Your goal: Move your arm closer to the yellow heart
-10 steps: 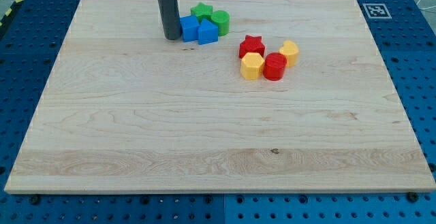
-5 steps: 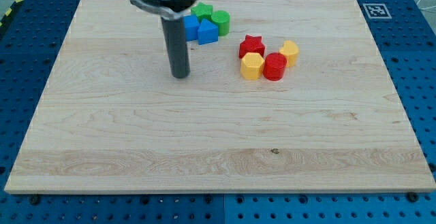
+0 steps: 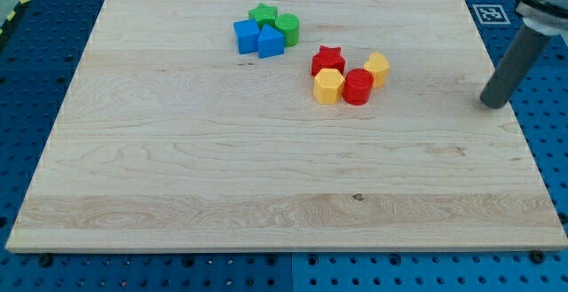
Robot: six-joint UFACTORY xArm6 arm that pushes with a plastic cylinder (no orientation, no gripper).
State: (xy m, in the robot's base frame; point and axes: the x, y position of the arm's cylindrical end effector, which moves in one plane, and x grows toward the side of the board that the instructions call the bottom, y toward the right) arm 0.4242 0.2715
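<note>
Where the wooden surface (image 3: 266, 177) fills most of the view, it lies on a blue pegboard base (image 3: 550, 61) dotted with holes. A black-and-white square marker (image 3: 489, 13) sits at the board's top right corner; it carries a pattern only, and no writing can be read on it.

The dark rod comes in from the view's top right, and my tip (image 3: 493, 104) rests near the board's right edge. The arm has no jaws, so nothing is open, closed or gripped; the tip touches no block.

To the view's left of my tip, well apart from it, lies a cluster of four. The yellow heart (image 3: 377, 67) is the nearest block to the tip, though its heart shape is hard to confirm at this size. Touching it on its lower left is the red cylinder (image 3: 358, 87), then the yellow hexagon (image 3: 328, 86), with the red star (image 3: 327, 59) just above that.

Farther left and higher sits a second cluster: the blue cube (image 3: 246, 36), a blue angular block (image 3: 271, 42), the green star (image 3: 262, 14) and the green cylinder (image 3: 287, 28), packed together.
</note>
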